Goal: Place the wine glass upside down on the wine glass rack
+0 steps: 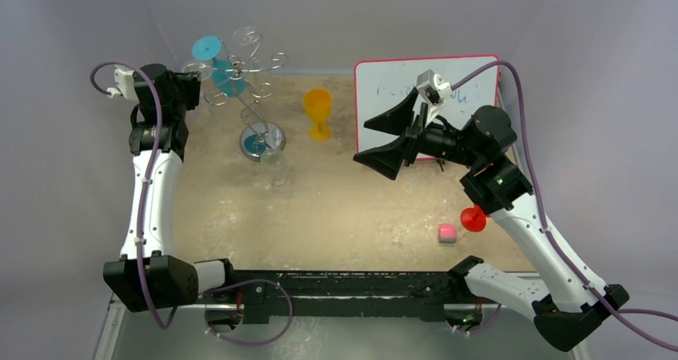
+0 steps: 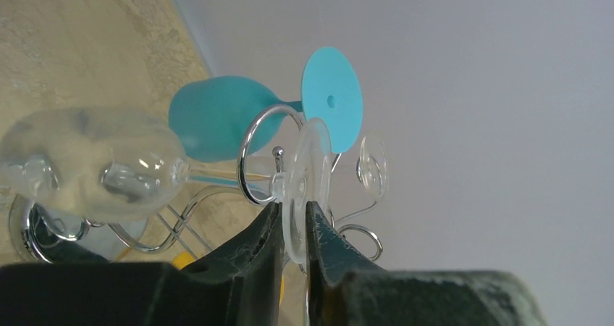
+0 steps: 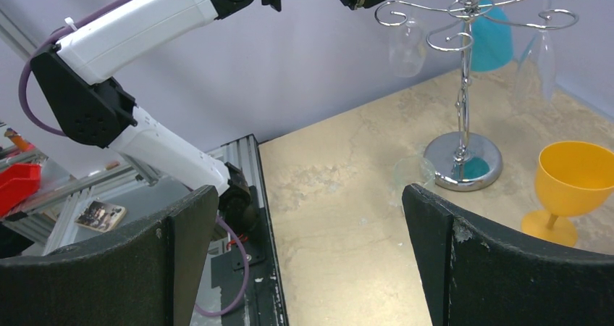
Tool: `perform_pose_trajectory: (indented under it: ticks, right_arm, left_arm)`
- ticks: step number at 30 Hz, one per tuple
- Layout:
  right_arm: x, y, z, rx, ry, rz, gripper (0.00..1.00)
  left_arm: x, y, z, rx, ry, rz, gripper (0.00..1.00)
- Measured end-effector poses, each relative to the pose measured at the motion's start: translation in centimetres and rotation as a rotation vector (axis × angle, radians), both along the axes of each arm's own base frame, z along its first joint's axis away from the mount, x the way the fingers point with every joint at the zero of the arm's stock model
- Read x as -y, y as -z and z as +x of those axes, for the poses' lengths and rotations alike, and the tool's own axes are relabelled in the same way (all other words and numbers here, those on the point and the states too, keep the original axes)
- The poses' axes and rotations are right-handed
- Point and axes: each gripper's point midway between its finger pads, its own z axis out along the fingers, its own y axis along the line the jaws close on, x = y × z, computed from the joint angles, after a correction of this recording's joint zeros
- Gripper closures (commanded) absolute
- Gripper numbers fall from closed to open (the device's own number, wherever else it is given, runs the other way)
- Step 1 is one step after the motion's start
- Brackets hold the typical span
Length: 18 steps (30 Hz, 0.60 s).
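The silver wire wine glass rack (image 1: 254, 78) stands at the back left on its round base (image 1: 262, 142). My left gripper (image 2: 293, 214) is shut on the rim of the round foot of a clear wine glass (image 2: 94, 166). The glass's stem lies in one of the rack's curled arms (image 2: 255, 148) and its bowl hangs below. In the right wrist view this glass (image 3: 405, 47) hangs upside down under the rack (image 3: 463, 87). My right gripper (image 3: 308, 246) is open and empty, right of the table's middle (image 1: 382, 140), facing the rack.
A teal glass (image 1: 217, 64) and another clear glass (image 3: 537, 61) hang on the rack. A clear glass (image 1: 276, 166) stands by the base, a yellow goblet (image 1: 317, 112) to its right. A whiteboard (image 1: 400, 84), a red object (image 1: 473, 218) and a pink cube (image 1: 447, 233) are on the right.
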Motion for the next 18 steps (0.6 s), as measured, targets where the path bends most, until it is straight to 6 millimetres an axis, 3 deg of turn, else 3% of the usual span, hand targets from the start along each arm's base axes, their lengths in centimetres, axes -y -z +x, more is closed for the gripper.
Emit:
perform_pose_trajectory:
  ticks: [11, 18]
  right_arm:
    - [0.1, 0.1, 0.5, -0.014, 0.028, 0.002, 0.0]
    - [1.1, 0.1, 3.3, -0.137, 0.211, 0.054, 0.0]
  left_arm:
    - [0.4, -0.8, -1.3, 0.006, 0.025, 0.033, 0.69]
    - [0.0, -1.1, -3.3, -0.023, 0.014, 0.115, 0.58]
